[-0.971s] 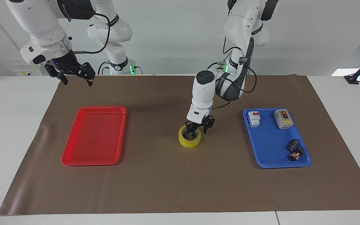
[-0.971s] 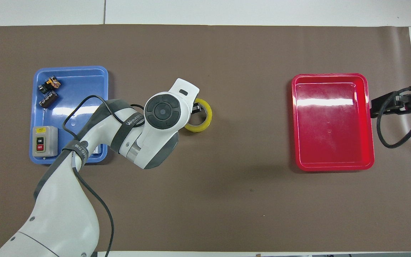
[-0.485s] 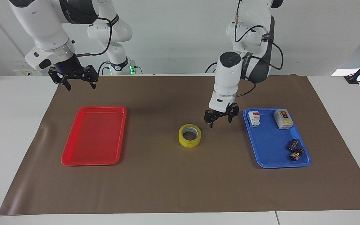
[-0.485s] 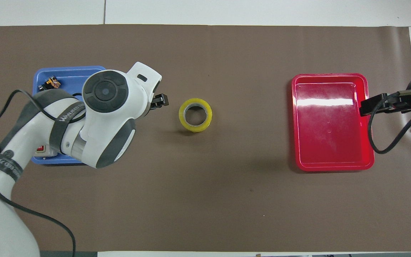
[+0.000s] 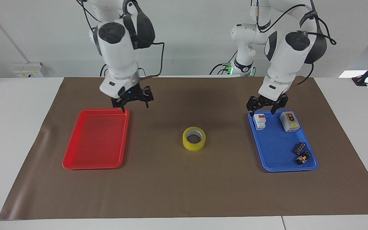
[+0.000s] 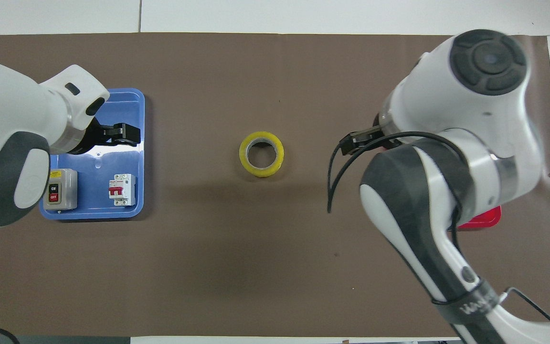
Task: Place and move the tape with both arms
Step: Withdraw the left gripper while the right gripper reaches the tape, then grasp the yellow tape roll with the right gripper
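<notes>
The translucent yellow tape roll (image 5: 194, 138) lies flat mid-table. Facing view: my right gripper (image 5: 134, 97), fingers spread and empty, hangs above the red plastic tray's (image 5: 75, 161) corner; left gripper (image 5: 267, 103), likewise splayed and empty, over the blue tray (image 5: 276, 166). Overhead, the tape roll (image 6: 261, 154) sits between them; I judge the right gripper (image 6: 351, 142) nearer.

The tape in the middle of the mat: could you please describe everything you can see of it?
The tape is a wide ring of translucent yellow packing tape around a white-grey inner core, its dark centre hole facing up. It lies flat on the brown mat, between the red tray and the blue tray. Nothing touches it except the mat: the left gripper is over the blue tray, and the right gripper is up near the red tray's corner.
</notes>
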Controlling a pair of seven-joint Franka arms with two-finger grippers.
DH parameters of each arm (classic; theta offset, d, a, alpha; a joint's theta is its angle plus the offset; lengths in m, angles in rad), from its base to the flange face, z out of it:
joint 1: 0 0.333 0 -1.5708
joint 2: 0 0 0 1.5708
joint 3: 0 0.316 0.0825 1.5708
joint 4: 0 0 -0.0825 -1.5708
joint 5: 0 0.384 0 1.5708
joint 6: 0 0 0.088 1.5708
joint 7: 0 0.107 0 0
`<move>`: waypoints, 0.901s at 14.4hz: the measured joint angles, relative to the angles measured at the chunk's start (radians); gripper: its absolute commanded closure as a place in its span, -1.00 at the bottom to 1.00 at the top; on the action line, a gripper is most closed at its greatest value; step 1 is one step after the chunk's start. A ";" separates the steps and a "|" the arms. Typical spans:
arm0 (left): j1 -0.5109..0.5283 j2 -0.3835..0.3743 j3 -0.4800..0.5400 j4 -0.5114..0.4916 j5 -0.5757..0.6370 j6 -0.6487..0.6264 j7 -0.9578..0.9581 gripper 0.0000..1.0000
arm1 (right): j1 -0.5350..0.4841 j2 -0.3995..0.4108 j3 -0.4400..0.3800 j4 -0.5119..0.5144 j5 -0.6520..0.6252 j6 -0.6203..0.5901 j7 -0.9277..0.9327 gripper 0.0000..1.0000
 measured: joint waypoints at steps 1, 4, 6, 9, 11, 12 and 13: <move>0.016 -0.010 0.001 0.016 -0.001 -0.031 0.029 -1.00 | 0.027 0.020 0.000 -0.007 0.000 0.037 0.023 -1.00; 0.045 -0.014 0.003 0.094 -0.003 -0.116 0.082 -1.00 | 0.095 0.073 -0.001 -0.037 0.000 0.139 0.094 -1.00; 0.062 -0.012 0.003 0.146 -0.013 -0.169 0.104 -1.00 | 0.140 0.133 -0.001 -0.047 0.000 0.233 0.140 -1.00; 0.099 0.004 0.003 0.232 -0.022 -0.266 0.161 -1.00 | 0.180 0.257 -0.002 -0.051 -0.001 0.426 0.209 -1.00; 0.113 0.028 0.004 0.283 -0.023 -0.322 0.186 -1.00 | 0.176 0.309 -0.007 -0.051 -0.001 0.506 0.211 -1.00; 0.115 0.039 0.004 0.298 -0.023 -0.333 0.190 -1.00 | 0.172 0.321 -0.009 -0.050 -0.001 0.522 0.211 -1.00; 0.115 0.047 0.004 0.307 -0.024 -0.336 0.193 -1.00 | 0.169 0.328 -0.011 -0.051 -0.001 0.532 0.211 -1.00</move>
